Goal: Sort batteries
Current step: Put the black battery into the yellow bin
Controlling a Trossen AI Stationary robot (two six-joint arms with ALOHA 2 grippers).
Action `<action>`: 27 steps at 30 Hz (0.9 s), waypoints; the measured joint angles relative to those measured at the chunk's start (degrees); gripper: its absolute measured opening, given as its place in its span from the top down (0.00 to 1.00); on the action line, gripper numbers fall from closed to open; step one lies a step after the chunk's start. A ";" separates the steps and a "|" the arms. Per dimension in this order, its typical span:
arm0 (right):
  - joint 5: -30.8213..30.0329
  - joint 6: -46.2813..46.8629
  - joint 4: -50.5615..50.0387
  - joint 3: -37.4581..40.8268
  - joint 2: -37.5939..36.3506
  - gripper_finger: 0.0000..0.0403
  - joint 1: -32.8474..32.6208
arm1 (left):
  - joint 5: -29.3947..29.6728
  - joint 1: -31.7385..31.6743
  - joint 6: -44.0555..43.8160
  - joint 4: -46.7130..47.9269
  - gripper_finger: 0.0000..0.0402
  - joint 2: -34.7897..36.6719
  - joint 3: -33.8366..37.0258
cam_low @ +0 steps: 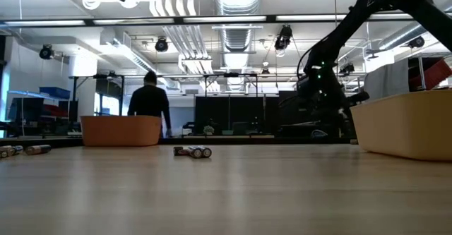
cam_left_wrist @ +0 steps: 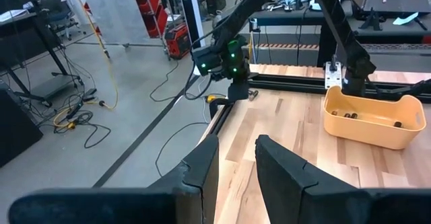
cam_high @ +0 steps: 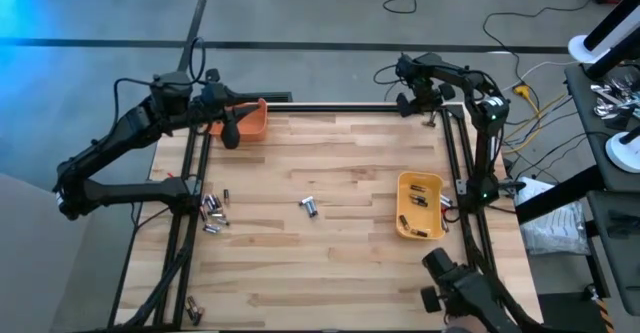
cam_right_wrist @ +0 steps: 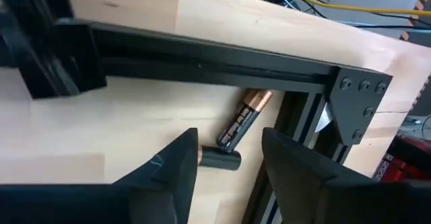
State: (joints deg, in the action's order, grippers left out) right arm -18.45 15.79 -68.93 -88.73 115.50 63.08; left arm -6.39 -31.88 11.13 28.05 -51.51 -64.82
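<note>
I see a pale wooden desk [cam_high: 330,263] edged by a black metal frame [cam_high: 450,153]. An orange bin [cam_high: 250,121] sits at the desk's far left corner; a yellow bin [cam_high: 418,205] lies toward its right edge. Beyond the desk, cables [cam_high: 520,68] trail across grey floor, and a person [cam_low: 150,101] stands behind the orange bin.

I saw small dark and silvery cylindrical batteries [cam_high: 211,211] scattered in a cluster at the left of the frame, lying flat on the wood. A silvery pair [cam_high: 309,206] lay side by side near the centre. More dark ones [cam_high: 417,201] rested inside the yellow bin at right. A black-and-copper battery [cam_right_wrist: 244,118] lay aslant at the upper right corner, beside a short black cylinder [cam_right_wrist: 219,158].
</note>
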 joint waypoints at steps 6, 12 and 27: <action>-5.36 -9.18 -4.48 -0.09 0.00 0.70 -1.45 | 0.00 0.00 1.73 -0.11 0.80 -0.15 0.00; -11.55 -25.11 -7.33 0.75 0.57 0.71 -2.44 | -0.02 0.00 1.88 -1.53 0.80 -1.23 0.00; -17.66 -37.00 -7.67 1.25 10.18 0.75 -3.52 | -0.02 0.00 -1.13 -1.17 0.80 -0.30 -0.04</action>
State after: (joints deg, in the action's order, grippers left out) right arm -36.11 -21.21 -76.60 -87.48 125.68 59.56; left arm -6.42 -31.88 10.00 26.88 -51.81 -64.86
